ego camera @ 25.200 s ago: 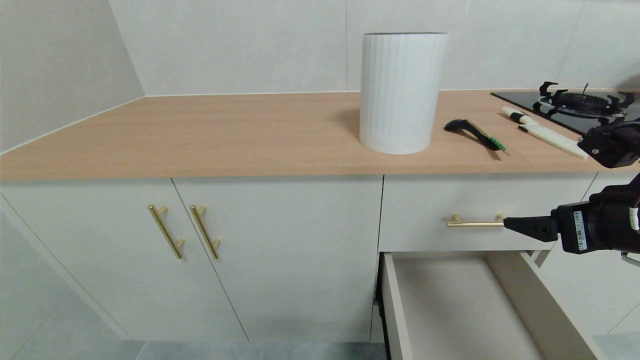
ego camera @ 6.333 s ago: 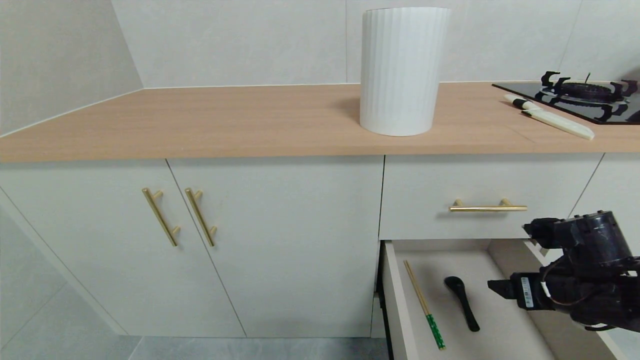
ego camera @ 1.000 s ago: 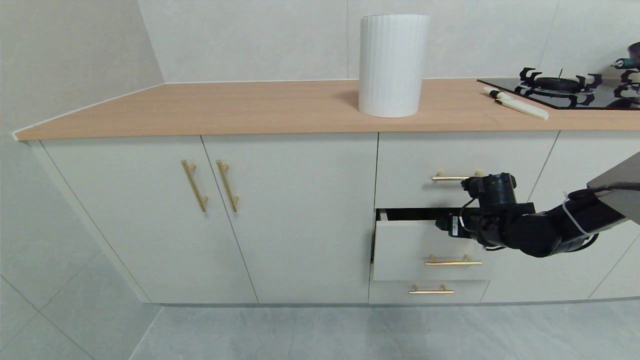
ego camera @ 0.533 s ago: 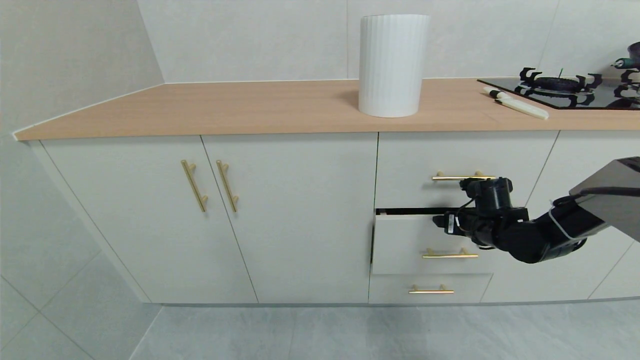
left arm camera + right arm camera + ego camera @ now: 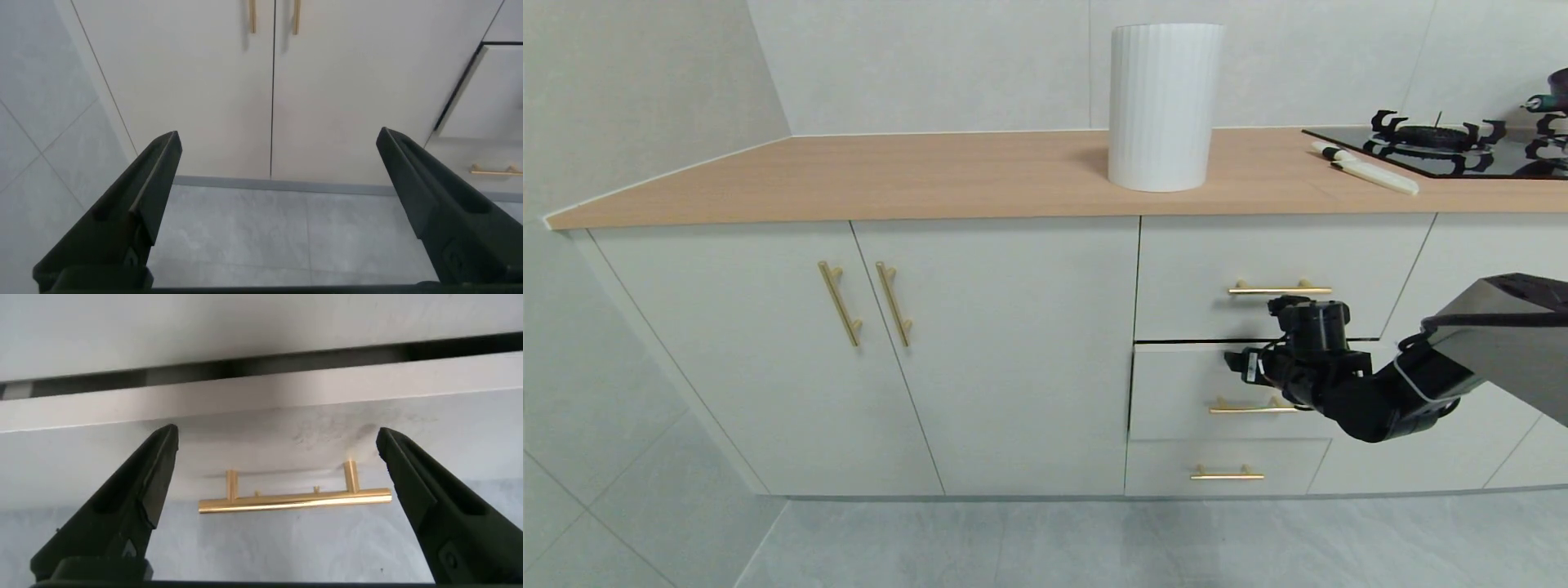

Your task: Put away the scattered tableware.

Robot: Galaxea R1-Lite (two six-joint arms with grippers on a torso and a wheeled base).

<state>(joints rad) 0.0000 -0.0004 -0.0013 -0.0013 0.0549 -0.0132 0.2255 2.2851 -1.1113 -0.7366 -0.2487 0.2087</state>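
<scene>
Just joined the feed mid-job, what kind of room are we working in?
A kitchen, most likely a home one: a wooden countertop over cabinet doors and drawers, with a gas hob at its right end and a knife beside it.

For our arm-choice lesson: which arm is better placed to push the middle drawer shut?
Right, probably. The right gripper sits at the middle drawer; the left gripper faces the cabinet doors.
</scene>
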